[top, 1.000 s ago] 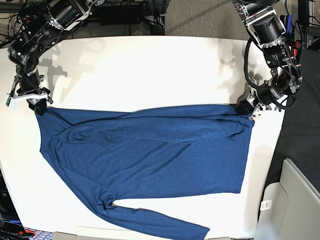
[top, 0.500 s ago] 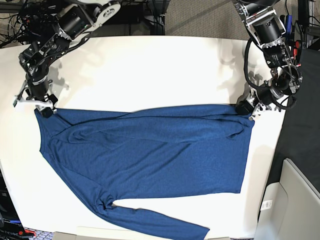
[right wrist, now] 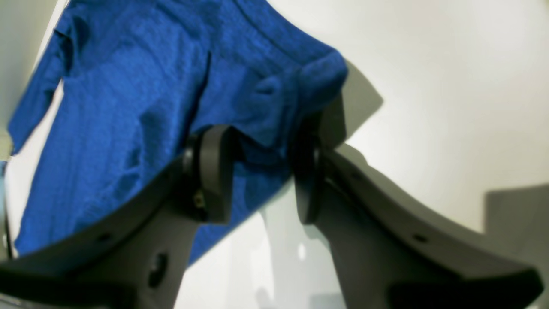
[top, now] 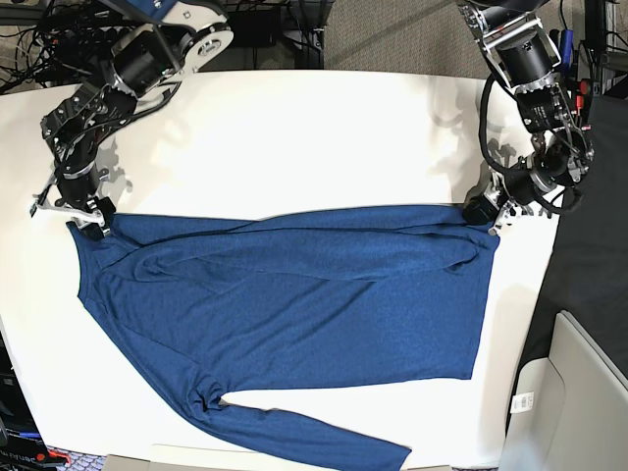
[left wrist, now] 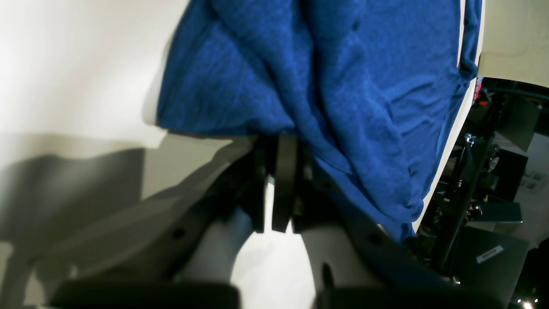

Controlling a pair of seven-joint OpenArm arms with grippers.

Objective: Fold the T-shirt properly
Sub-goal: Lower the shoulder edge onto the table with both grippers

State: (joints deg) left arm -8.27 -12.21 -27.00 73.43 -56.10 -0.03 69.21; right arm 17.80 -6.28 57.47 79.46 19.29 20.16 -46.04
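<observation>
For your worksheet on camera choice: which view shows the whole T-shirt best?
The base view: the T-shirt lies fully visible on the table. Each wrist view shows only part of it, from the corner near its gripper.

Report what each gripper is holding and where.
The left gripper is shut on a corner edge of the T-shirt. The right gripper straddles another corner, jaws apart; grip not clear.

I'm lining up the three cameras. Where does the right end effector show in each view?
Base: right end effector at far left, on the shirt's upper left corner.
Right wrist: end effector at lower centre, jaws apart around a bunched blue corner of the shirt.
Left wrist: not in it; the one there is the left end effector.
Shared landmark: the blue shirt on the white table.
</observation>
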